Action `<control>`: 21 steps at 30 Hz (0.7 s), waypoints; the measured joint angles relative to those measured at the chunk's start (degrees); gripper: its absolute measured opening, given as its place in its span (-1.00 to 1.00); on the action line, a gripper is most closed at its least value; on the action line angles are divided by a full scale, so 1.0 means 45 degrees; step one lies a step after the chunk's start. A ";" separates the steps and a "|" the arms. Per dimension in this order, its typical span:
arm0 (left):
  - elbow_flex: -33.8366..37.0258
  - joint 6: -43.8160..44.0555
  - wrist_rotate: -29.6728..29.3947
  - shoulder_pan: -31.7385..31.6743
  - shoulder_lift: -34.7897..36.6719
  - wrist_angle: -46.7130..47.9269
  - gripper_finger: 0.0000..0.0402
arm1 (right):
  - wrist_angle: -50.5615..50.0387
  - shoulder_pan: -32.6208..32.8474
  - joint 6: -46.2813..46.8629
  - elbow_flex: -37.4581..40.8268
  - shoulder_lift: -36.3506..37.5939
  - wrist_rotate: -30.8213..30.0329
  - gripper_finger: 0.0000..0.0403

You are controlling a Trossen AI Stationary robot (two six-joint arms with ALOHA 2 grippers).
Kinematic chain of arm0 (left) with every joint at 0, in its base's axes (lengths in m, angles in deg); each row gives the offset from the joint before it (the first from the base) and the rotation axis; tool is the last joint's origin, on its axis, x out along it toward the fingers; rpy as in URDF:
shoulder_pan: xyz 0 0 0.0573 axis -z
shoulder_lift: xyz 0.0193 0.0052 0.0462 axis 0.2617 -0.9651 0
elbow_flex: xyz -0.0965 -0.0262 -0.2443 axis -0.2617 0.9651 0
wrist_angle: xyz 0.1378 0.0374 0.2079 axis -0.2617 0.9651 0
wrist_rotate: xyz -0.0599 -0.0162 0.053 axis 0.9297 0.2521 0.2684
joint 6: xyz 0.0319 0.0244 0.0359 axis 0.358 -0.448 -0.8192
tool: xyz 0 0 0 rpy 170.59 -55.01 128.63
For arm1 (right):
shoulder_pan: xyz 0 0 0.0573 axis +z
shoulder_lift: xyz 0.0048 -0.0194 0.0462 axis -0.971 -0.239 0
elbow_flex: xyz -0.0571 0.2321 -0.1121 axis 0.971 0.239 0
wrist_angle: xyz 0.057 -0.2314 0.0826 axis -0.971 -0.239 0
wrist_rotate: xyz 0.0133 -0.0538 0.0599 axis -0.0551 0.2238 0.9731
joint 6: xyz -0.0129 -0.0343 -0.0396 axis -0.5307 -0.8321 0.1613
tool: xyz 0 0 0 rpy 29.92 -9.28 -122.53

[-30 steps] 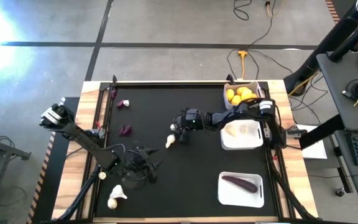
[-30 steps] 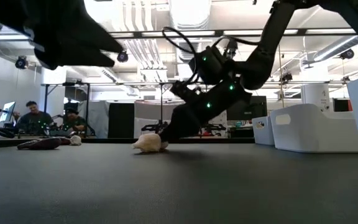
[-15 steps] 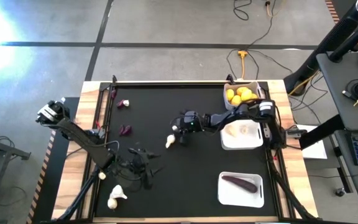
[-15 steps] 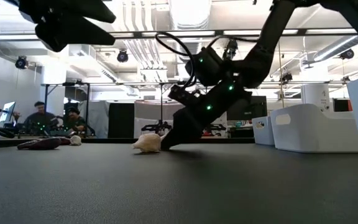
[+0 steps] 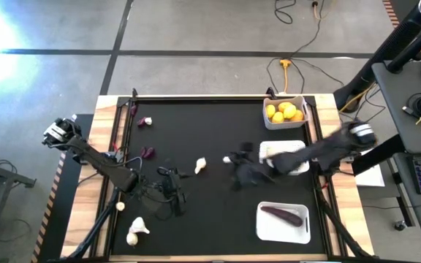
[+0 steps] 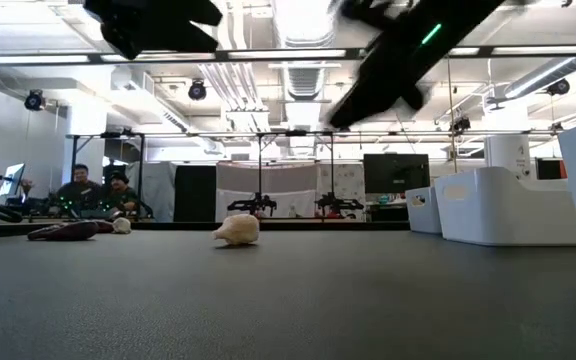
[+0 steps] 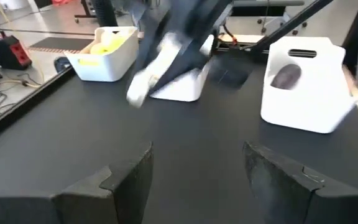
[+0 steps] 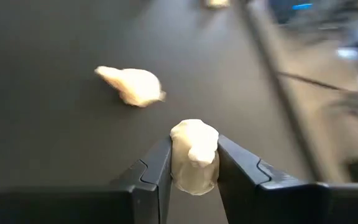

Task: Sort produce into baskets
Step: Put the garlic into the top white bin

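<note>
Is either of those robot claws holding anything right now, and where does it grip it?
Yes. The right gripper holds a whitish garlic bulb, pinched by its sides between the two fingers. The left gripper is open and holds nothing.

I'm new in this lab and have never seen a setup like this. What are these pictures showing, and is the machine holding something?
It is a robot with two dark arms at a black table. One camera looks down from above, one sits at tabletop height, and one rides on each wrist. The right gripper is shut on a whitish garlic bulb, lifted above the table near the middle basket. Another bulb lies on the table. The left gripper waits open. Lemons fill the far basket; an eggplant lies in the near basket.
</note>
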 joint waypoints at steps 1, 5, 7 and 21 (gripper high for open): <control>0.0000 -0.0069 -0.0004 -0.0094 -0.0002 -0.0012 0.14 | -0.1019 0.0546 0.0786 -0.0006 0.0566 -0.0926 -0.53; 0.0000 -0.1080 -0.0123 -0.0611 -0.0003 -0.0210 0.14 | -0.5754 0.2412 0.6276 0.0036 0.2417 -0.2206 -0.56; 0.0000 -0.1979 -0.0449 -0.0954 -0.0007 -0.0580 0.14 | -0.7850 0.3203 0.9465 0.0276 0.3005 -0.2277 -0.56; 0.0535 -0.1318 0.0646 -0.3233 -0.0226 -0.0725 0.04 | -1.1377 0.2812 1.8442 0.3936 0.3467 -0.1053 -0.52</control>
